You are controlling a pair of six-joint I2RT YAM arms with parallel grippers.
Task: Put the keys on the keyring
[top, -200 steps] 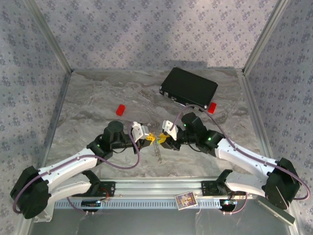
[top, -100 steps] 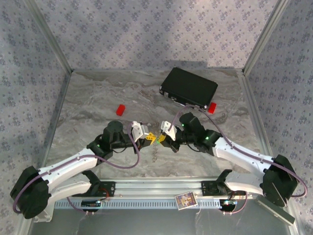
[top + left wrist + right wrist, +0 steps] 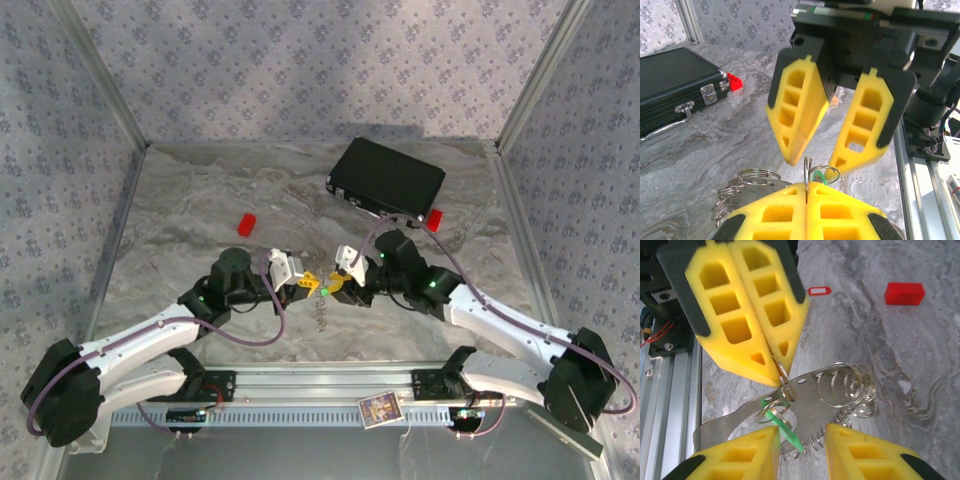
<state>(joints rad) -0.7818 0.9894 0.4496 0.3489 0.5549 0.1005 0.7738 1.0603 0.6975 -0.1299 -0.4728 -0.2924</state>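
A plain red block (image 3: 247,223) lies on the surface left of centre, well apart from both arms. To its right, the left hand (image 3: 306,286) is over the middle of the surface, nearer the near edge than the far one. Its yellow fingers (image 3: 782,212) are pressed fully together. They pinch a thin wire ring of the keyring (image 3: 845,385), and that ring stands upright out of the seam between the pads. The rest of the keyring, a cluster of silvery wire loops with a flat metal strip, hangs below the left hand (image 3: 776,371) and trails toward the near edge (image 3: 320,315). The green key (image 3: 785,427) is threaded on a loop just beside the pinched ring and shows as a green speck between the two hands (image 3: 325,291). The red-and-white key (image 3: 819,290) lies flat on the surface by itself, apart from the keyring, in line with the red block (image 3: 904,293). The right hand (image 3: 341,286) faces the left hand tip to tip. Its jaws stand apart with a clear gap. The green key sits low in that gap (image 3: 802,432), and contact with either finger cannot be determined. Further right, a black case (image 3: 388,180) rests near the far right corner, with a second red block (image 3: 433,219) touching its near right end.
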